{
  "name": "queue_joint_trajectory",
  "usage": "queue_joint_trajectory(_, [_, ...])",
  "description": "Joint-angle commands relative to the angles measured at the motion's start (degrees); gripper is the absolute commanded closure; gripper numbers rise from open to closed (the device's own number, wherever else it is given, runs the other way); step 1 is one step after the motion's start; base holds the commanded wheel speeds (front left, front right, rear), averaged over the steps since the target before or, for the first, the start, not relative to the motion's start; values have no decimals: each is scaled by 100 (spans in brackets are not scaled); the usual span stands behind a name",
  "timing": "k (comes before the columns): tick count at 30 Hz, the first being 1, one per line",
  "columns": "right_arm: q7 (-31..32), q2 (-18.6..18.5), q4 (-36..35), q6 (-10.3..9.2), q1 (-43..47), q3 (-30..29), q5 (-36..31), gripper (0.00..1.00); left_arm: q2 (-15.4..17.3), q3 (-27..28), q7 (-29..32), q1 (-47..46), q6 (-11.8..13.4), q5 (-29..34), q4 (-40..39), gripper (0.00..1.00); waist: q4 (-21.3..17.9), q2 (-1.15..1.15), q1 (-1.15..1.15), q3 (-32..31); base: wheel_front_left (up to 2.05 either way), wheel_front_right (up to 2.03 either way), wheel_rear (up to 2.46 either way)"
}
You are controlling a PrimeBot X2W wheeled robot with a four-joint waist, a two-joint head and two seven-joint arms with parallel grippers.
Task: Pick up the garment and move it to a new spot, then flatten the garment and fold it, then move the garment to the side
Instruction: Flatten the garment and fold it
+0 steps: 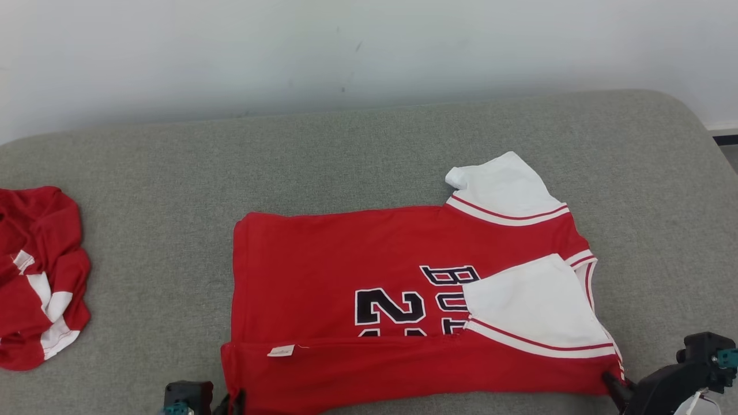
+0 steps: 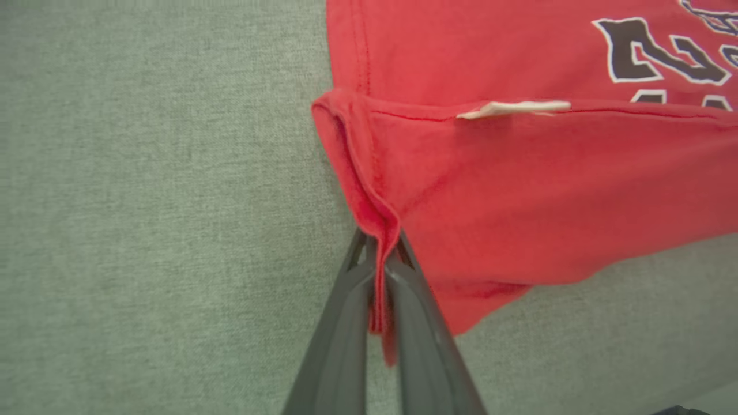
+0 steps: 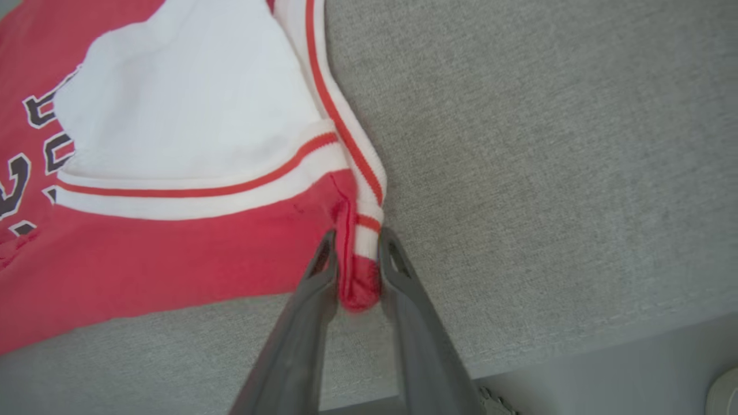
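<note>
The garment (image 1: 346,271) is a red jersey with white sleeves and dark lettering, lying flat on the grey cushion with its near long edge folded up over the front. My left gripper (image 1: 230,403) sits at the garment's near left corner, and in the left wrist view my left gripper (image 2: 377,245) is shut on the red hem (image 2: 380,219). My right gripper (image 1: 614,383) is at the near right corner. There my right gripper (image 3: 357,248) pinches a bunch of red and white-striped cloth (image 3: 357,288) between its fingers.
A second red and white garment (image 1: 34,276) lies crumpled at the cushion's far left. The grey cushion (image 1: 369,150) runs back to a pale wall (image 1: 369,52). Its front edge (image 3: 576,346) drops off just behind my right gripper.
</note>
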Motion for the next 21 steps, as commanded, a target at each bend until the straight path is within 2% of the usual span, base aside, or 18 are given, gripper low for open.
queue_joint_trajectory(1, [-57, 15, -47, 2, 35, -72, -71, 0, 48, 22, -12, 74, 39, -28, -45, 0, -3, 0, 0, 4, 0, 0, 0])
queue_joint_trajectory(6, [-55, 27, -124, 3, -124, -56, -183, 0, 65, 40, 32, -35, 20, -73, -173, 0, 7, 0, 0, 6, 0, 0, 0])
queue_joint_trajectory(10, [82, -201, -291, 3, -429, -7, -234, 0, 192, 90, 283, -264, 17, -101, -338, 0, 30, 0, 0, 51, 0, 0, 0])
queue_joint_trajectory(15, [535, -700, -435, 3, -1162, 264, -201, 0, 408, 143, 909, -994, -217, -209, -512, 0, 93, 0, 0, 219, 0, 0, 0])
queue_joint_trajectory(17, [756, -1029, -278, 3, -1754, 541, -304, 0, 409, 169, 1199, -1618, -392, -309, -393, 0, 94, 0, 0, 394, 0, 0, 0])
queue_joint_trajectory(21, [913, -1372, 130, 3, -2729, 1196, -314, 0, 319, 239, 1425, -2444, -561, -456, 31, 0, 19, 0, 0, 696, 0, 0, 0])
